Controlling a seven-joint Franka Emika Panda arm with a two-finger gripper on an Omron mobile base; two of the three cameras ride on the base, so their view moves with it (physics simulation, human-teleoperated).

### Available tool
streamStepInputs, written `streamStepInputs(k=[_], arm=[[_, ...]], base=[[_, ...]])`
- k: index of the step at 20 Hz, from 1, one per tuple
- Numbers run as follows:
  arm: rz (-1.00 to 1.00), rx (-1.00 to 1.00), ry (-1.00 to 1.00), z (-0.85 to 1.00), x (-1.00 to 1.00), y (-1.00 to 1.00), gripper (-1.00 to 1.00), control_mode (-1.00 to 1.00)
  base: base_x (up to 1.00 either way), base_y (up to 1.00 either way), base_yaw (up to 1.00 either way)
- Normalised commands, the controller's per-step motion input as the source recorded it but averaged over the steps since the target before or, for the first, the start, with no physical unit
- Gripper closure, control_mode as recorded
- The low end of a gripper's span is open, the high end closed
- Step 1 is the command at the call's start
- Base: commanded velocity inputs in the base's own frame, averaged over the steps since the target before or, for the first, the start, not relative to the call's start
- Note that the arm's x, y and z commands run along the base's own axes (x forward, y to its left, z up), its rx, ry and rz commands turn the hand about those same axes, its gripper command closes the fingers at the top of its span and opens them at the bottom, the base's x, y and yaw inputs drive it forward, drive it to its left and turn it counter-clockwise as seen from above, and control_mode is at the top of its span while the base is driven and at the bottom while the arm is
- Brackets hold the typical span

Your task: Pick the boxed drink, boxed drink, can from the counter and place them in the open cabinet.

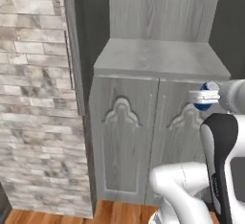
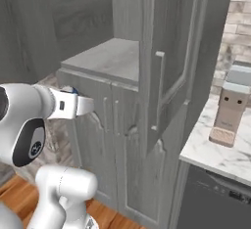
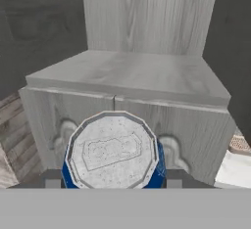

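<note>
My gripper [image 1: 205,96] is shut on the can [image 1: 206,95], a small blue drink can. The gripper holds it level in front of the open cabinet's doors, just below the shelf. In the hand view the can's silver top [image 3: 112,149] faces me between the fingertips of the gripper [image 3: 112,182]. A sliver of the blue can [image 2: 73,90] peeks over the hand in the right base view. The open cabinet [image 1: 160,58] is grey wood-grain, with a bare shelf niche [image 3: 132,74] above two ornate doors [image 1: 123,137]. The boxed drinks are out of view.
A pale brick wall [image 1: 33,98] stands left of the cabinet. A tall grey door [image 2: 166,52] hangs open on the cabinet's right side. Beyond it a marble worktop [image 2: 211,152] carries a brown block [image 2: 230,108]. Wooden floor [image 1: 110,213] lies below.
</note>
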Motion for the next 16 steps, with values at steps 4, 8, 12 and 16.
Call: streamStepInputs(k=[4, 8, 12, 16], arm=[[0.0, 0.0, 0.0, 0.0, 0.0, 0.0, 1.0, 1.0], [0.0, 0.0, 0.0, 0.0, 0.0, 0.0, 1.0, 1.0], [0.0, 0.0, 0.0, 0.0, 0.0, 0.0, 1.0, 1.0], [0.0, 0.0, 0.0, 0.0, 0.0, 0.0, 1.0, 1.0]], base=[[0.4, 0.4, -0.21], [0.37, 0.05, -0.24], [0.36, 0.0, -0.19], [0.39, 0.0, -0.15]])
